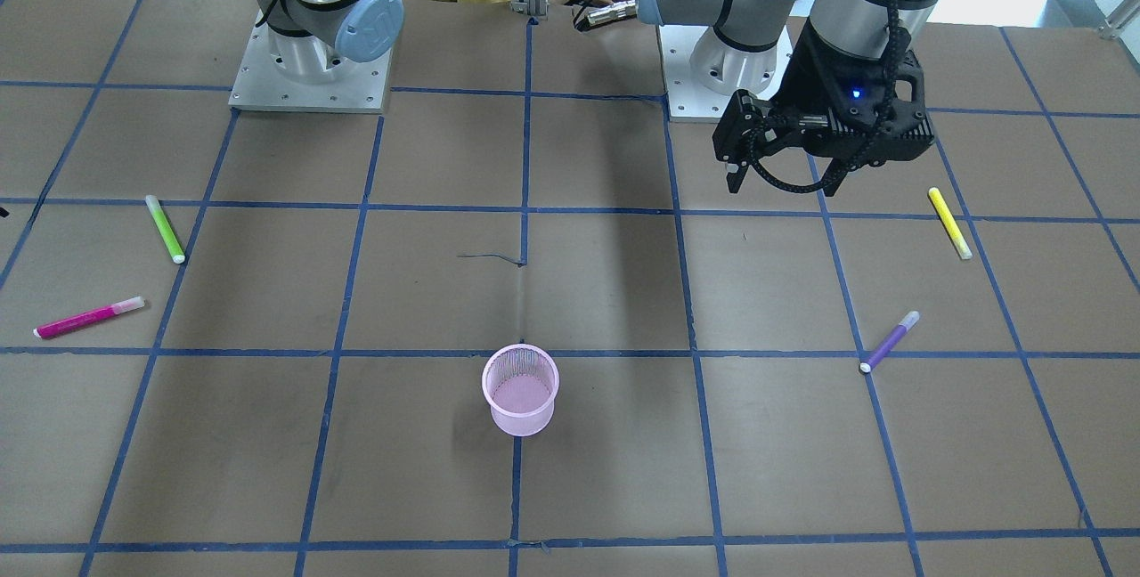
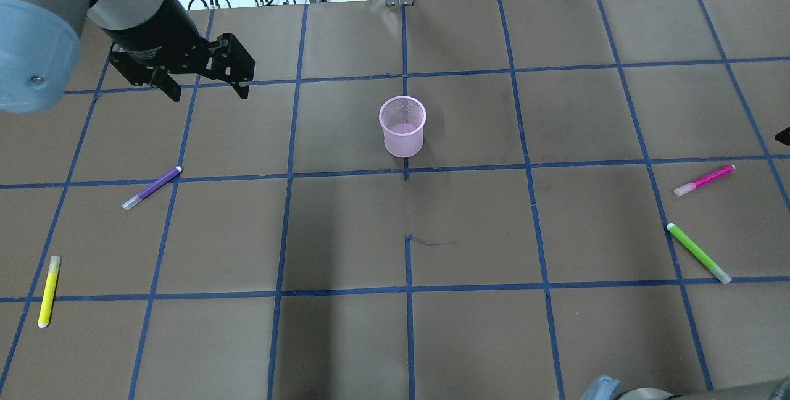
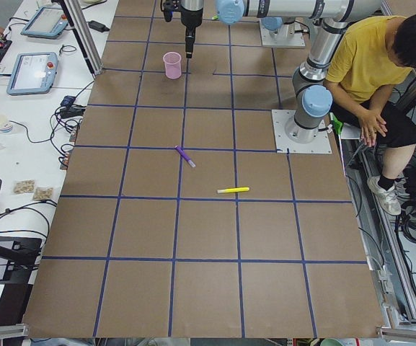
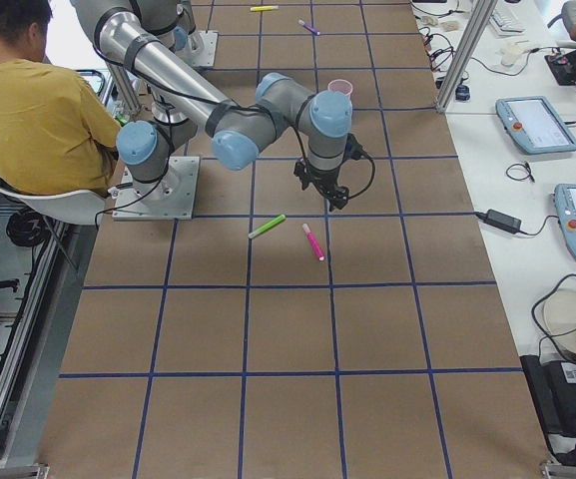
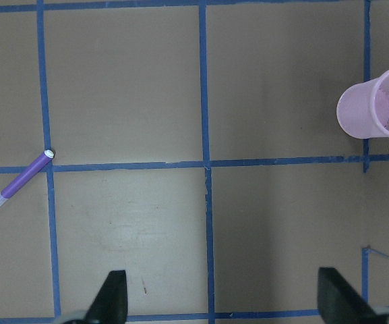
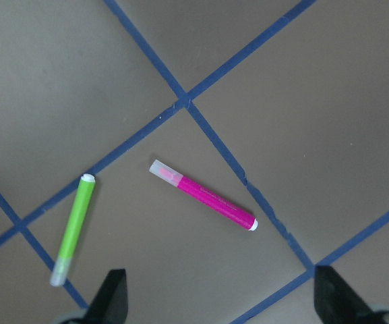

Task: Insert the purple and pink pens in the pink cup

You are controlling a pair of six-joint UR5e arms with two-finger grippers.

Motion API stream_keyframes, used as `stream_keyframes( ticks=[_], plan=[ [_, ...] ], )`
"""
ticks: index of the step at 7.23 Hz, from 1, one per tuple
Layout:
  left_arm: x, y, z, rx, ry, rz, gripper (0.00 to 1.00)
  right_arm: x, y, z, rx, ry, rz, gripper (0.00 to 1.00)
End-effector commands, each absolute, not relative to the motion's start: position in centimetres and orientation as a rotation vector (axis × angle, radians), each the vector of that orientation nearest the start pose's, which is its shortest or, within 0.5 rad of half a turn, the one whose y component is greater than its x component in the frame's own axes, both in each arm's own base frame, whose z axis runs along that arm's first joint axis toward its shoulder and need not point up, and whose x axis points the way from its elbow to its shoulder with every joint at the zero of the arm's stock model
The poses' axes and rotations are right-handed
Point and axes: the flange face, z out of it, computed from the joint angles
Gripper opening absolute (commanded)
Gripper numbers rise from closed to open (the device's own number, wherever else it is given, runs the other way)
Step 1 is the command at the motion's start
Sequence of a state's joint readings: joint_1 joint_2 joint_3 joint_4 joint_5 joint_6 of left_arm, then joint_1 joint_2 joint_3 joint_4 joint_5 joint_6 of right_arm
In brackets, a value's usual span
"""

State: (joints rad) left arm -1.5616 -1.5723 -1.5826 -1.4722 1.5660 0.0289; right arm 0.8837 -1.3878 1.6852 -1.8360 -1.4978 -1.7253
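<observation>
The pink mesh cup stands upright and empty at the table's middle; it also shows in the left wrist view. The purple pen lies flat on the robot's left side, seen in the left wrist view too. The pink pen lies flat on the right side. My left gripper hangs open and empty above the table, right of the purple pen and left of the cup. My right gripper is open and empty, high over the pink pen.
A green pen lies near the pink pen, also in the right wrist view. A yellow pen lies at the near left. A person in a yellow shirt sits behind the arm bases.
</observation>
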Motion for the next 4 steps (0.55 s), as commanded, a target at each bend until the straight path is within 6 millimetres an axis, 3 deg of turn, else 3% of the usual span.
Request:
stream_keyframes(
  ticks=[1,2,3,4],
  plan=[
    [-12.9,-50.0,49.2,0.032,3.142,-0.13,1.0,-26.4,-53.1,30.7,-2.009,2.242,-0.192,0.88],
    [-12.7,-49.9,49.1,0.027,3.142,-0.123,1.0,-27.4,-54.4,27.4,-2.051,2.124,-0.224,0.86],
    [-12.6,-49.9,48.6,0.027,3.141,-0.104,1.0,-27.5,-55.3,25.4,-2.125,1.992,-0.317,0.85],
    [-12.1,-49.9,46.8,0.136,3.132,-0.043,1.0,-26.7,-55.6,23.5,-2.117,1.877,-0.45,0.85]
  ],
)
